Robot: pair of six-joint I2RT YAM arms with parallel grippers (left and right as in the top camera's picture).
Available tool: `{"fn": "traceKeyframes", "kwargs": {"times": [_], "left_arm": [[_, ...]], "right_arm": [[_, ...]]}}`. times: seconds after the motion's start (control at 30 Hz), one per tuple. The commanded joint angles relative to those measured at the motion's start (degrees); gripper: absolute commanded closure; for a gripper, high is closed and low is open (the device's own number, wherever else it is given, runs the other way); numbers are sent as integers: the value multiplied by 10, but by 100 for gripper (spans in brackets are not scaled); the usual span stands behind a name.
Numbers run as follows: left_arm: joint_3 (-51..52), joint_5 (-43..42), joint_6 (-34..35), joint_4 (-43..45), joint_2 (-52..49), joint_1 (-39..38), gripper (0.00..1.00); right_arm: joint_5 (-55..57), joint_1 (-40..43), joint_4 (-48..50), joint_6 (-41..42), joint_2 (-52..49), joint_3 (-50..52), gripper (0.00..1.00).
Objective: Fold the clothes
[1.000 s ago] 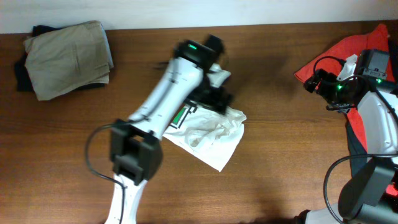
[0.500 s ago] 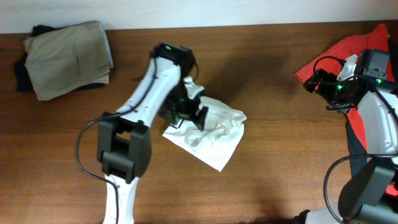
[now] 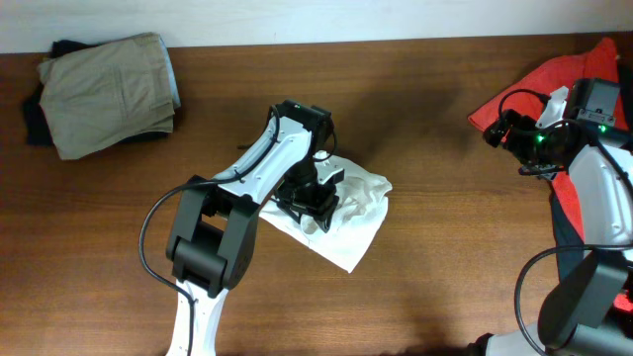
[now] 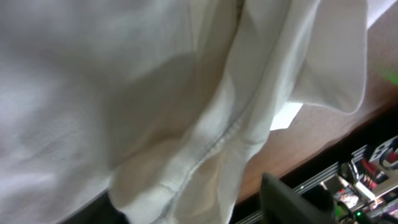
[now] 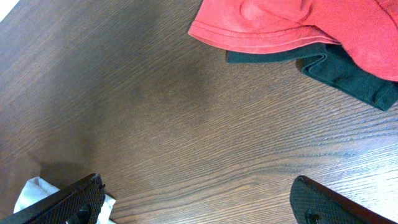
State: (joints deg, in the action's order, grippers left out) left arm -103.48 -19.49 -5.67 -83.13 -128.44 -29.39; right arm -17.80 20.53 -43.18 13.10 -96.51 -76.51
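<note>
- The white shirt (image 3: pixel 354 213) lies crumpled near the middle of the wooden table (image 3: pixel 445 277). It is partly spread flat, but still wrinkled, so in my judgement the folding of this piece has hardly begun.
- The left gripper (image 3: pixel 315 202) is down on the shirt's left part, with the arm reaching across from the near edge. That suits taking hold of a fold or edge to pull the cloth out.
- In the left wrist view white fabric fills nearly the whole picture and presses right up to the camera. The jaws are lost in it, so I cannot tell whether they have hold of the shirt or only rest on it.
- The right gripper (image 5: pixel 198 182) is over bare wood at the far right, its fingers spread wide with nothing between them. It is well apart from the shirt and seems parked out of the way.
- The red garment (image 5: pixel 292 18) lies unfolded just beyond that gripper, over a dark green garment (image 5: pixel 348 74).
- The khaki garment (image 3: pixel 109 87) sits neatly folded at the far left corner on a dark cloth (image 3: pixel 35 121), probably a finished pile.
</note>
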Motion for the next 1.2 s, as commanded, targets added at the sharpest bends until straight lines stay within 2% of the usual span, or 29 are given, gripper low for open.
{"fn": "traceKeyframes", "kwargs": {"times": [0.0,0.07,0.17,0.3,0.47,0.77,0.87,0.9,0.93,0.97,1.17], "left_arm": [[-8,-7,0,0,17,3,51],[-16,-7,0,0,23,3,53],[-17,-7,0,-5,34,1,66],[-17,-19,0,-15,36,-18,93],[-16,-39,16,-8,36,-79,94],[-16,-37,84,33,36,-167,89],[-16,-37,93,42,36,-189,77],[-16,-37,93,43,36,-193,68],[-16,-37,93,43,36,-199,52],[-16,-37,93,43,36,-204,45],[-28,-26,89,77,37,-228,45]], "right_arm": [[3,0,2,-2,6,-11,1],[3,0,2,-2,6,-11,1],[3,0,2,-2,6,-11,1],[3,0,2,-2,6,-11,1],[3,0,2,-2,6,-11,1],[3,0,2,-2,6,-11,1],[3,0,2,-2,6,-11,1],[3,0,2,-2,6,-11,1],[3,0,2,-2,6,-11,1],[3,0,2,-2,6,-11,2],[3,0,2,-2,6,-11,1]]}}
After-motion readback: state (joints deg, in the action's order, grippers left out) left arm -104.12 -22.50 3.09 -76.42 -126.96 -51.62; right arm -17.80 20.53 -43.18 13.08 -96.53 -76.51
